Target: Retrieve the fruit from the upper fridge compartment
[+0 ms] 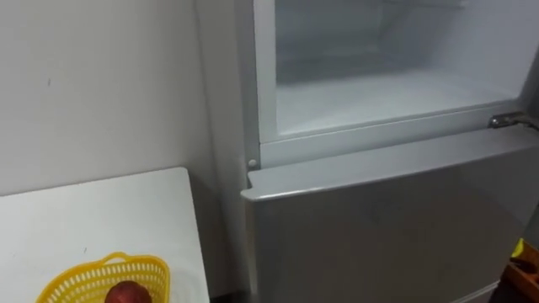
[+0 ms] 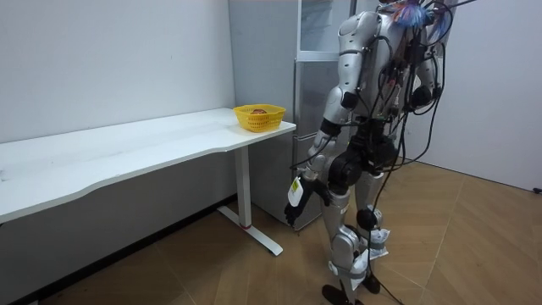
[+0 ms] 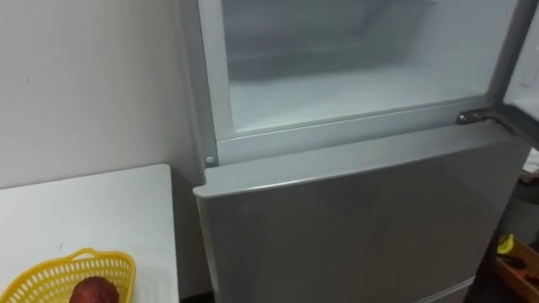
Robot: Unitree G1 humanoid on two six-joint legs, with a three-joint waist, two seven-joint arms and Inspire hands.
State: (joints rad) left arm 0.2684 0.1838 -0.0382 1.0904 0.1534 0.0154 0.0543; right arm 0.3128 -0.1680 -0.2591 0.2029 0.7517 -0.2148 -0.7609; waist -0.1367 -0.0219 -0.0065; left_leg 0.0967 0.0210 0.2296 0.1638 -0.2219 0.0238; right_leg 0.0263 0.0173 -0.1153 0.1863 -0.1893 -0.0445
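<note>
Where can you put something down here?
The white table is bare between the wall and the yellow basket; the upper fridge shelf looks bare too. Crowded: the table corner by the fridge, where the basket holds a red fruit.

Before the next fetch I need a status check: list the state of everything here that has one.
Upper fridge: door open, visible shelf bare.
Lower door: shut.
Basket: upright on the table, holding a red fruit.
Left hand: hanging at the robot's side.
</note>
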